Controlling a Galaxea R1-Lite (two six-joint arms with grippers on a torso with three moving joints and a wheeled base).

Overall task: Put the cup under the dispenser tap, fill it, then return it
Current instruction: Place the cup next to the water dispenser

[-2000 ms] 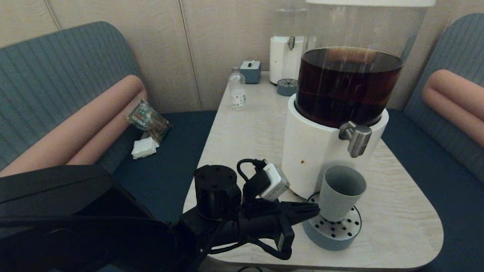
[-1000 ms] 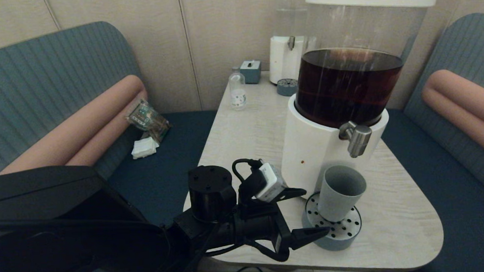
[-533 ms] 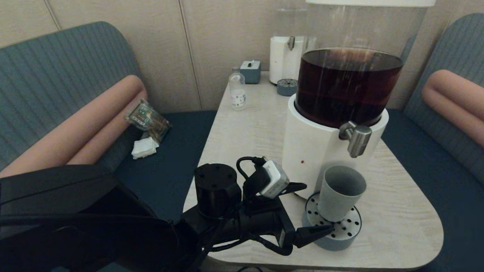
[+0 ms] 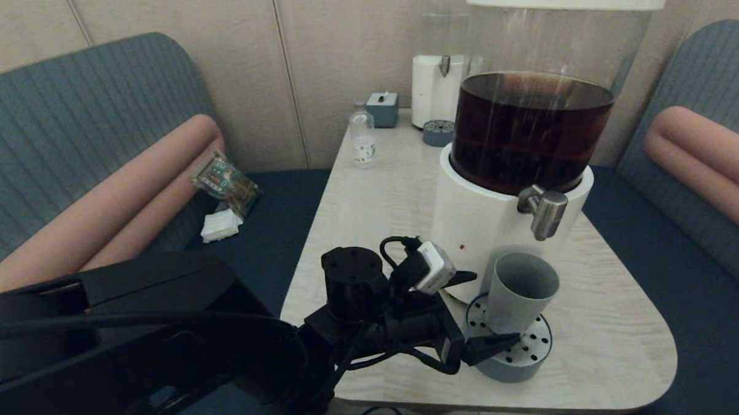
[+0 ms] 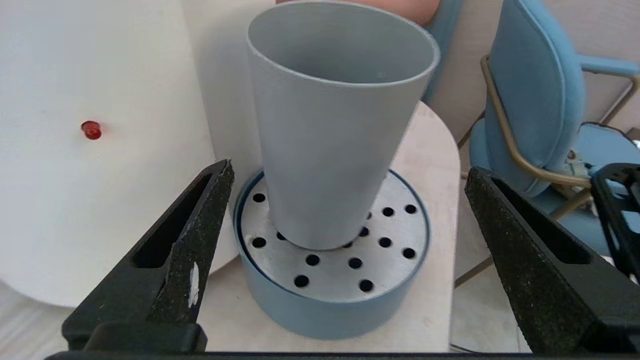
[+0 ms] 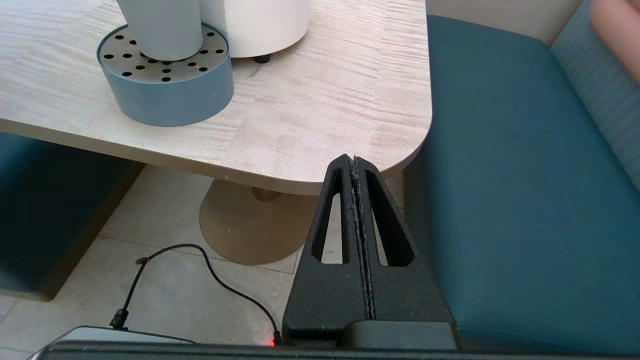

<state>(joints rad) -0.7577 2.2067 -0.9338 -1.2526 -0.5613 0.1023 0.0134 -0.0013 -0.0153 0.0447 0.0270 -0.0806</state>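
The grey-blue cup point(image 4: 521, 293) stands upright on the round drip tray point(image 4: 515, 365), directly beneath the steel dispenser tap point(image 4: 545, 213) of the large dispenser holding dark liquid. No liquid shows inside the cup. My left gripper point(image 4: 496, 305) is open at the cup's left side. One finger lies behind the cup and one in front, both clear of its wall. In the left wrist view the cup point(image 5: 330, 140) sits between the wide-spread fingertips point(image 5: 220, 180) of that gripper point(image 5: 348, 169). My right gripper point(image 6: 354, 161) is shut on nothing, parked low off the table's near right corner.
At the table's far end stand a smaller white dispenser point(image 4: 437, 76), its little drip tray point(image 4: 438, 133), a clear bottle point(image 4: 362, 138) and a small blue box point(image 4: 382, 109). Teal benches flank the table point(image 4: 601, 322). A blue chair point(image 5: 530, 100) stands beyond it.
The left gripper's fingers, held together beside the cup two seconds ago, have spread wide. The arm has moved forward, so the fingers now flank the cup. The cup has not moved.
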